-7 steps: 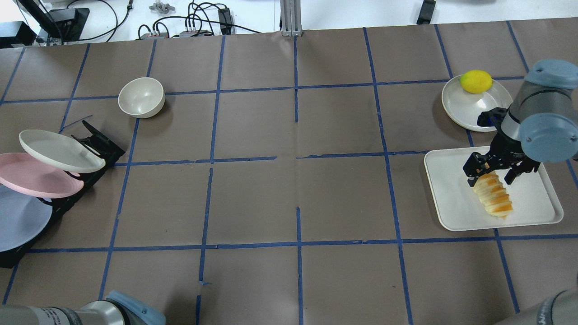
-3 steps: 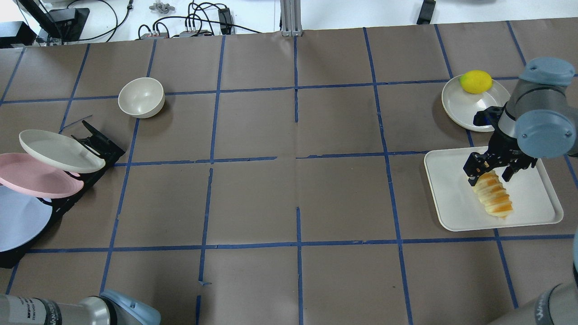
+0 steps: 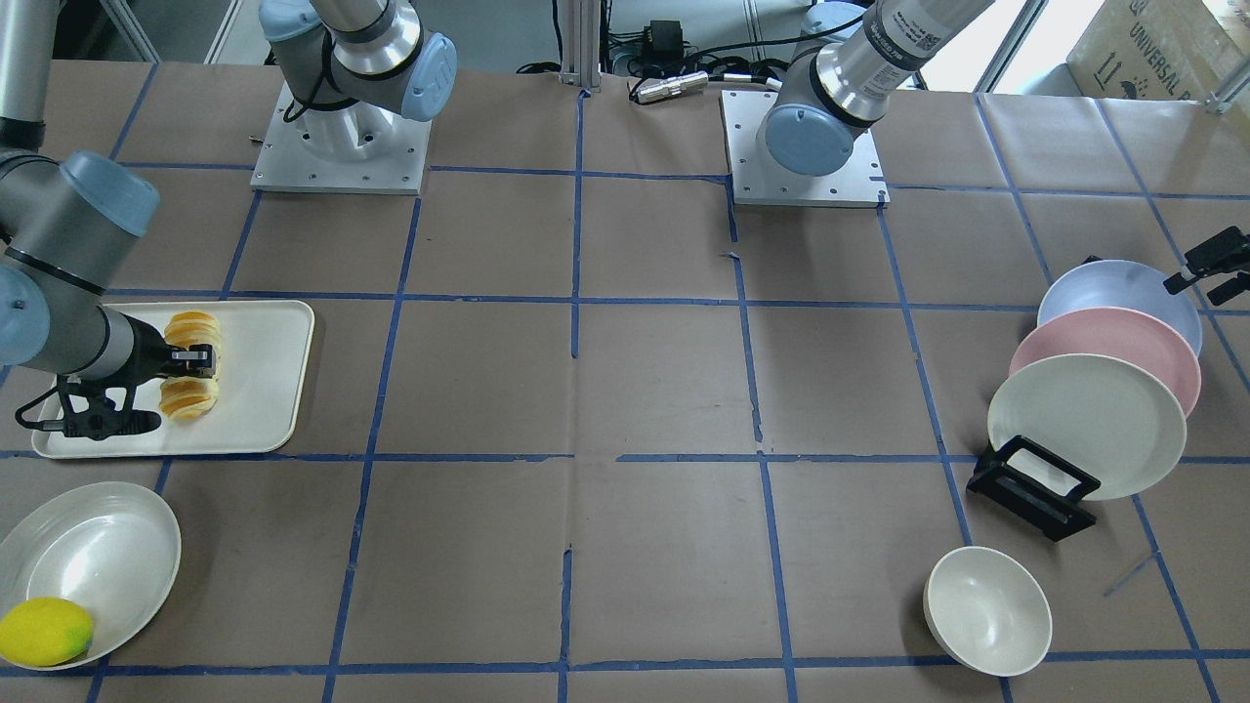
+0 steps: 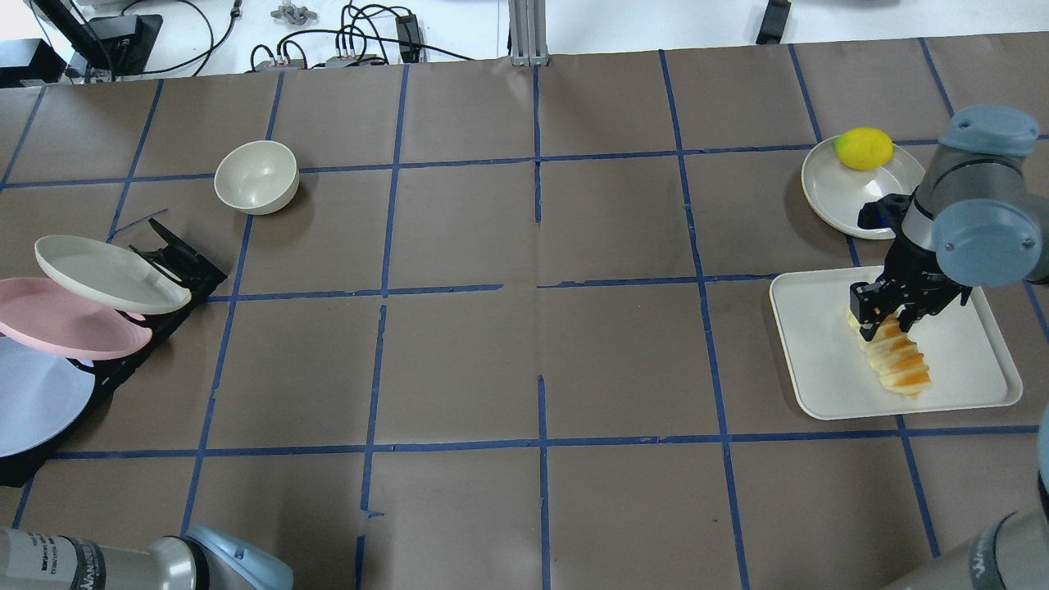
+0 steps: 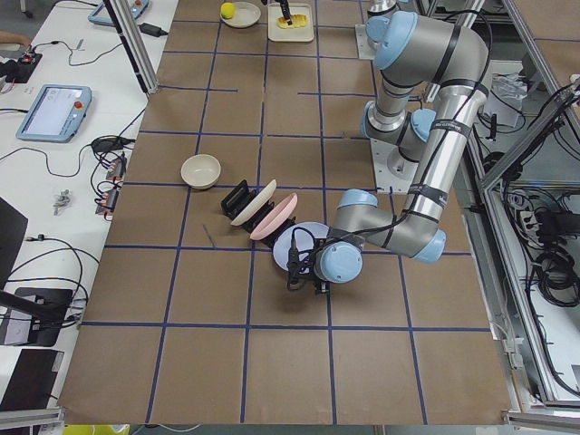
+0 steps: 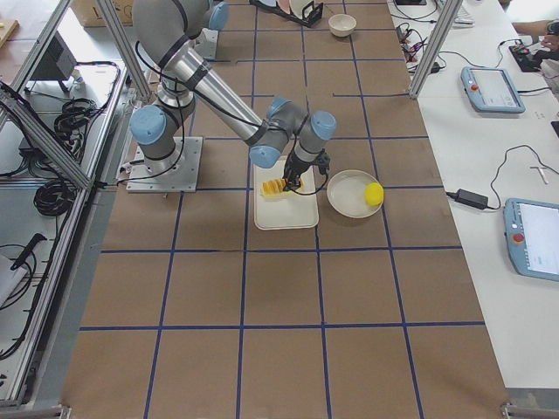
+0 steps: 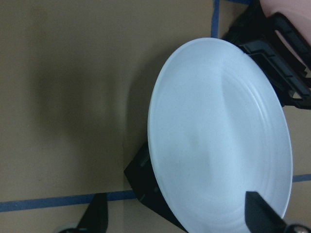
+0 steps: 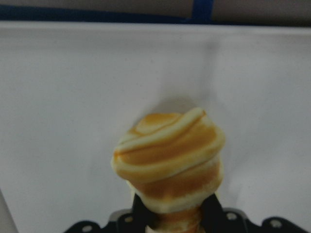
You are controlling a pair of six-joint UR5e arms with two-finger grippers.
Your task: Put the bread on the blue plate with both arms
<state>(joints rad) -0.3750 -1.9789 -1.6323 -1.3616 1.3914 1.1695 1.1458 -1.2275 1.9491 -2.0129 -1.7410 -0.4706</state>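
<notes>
Left hand (image 7: 179, 221) hovers with its fingers spread wide, facing the blue plate (image 7: 218, 141), which we see leaning in the black rack (image 4: 184, 266) at the bench's left edge. Near the right edge, our right hand (image 4: 882, 316) is closing on the middle of the bread (image 4: 900, 367), on the white tray (image 4: 811, 360).

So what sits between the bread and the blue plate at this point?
Nothing. In the overhead view, the stretch from the bread on its tray to the blue plate is bare brown paper crossed by blue tape lines.
</notes>
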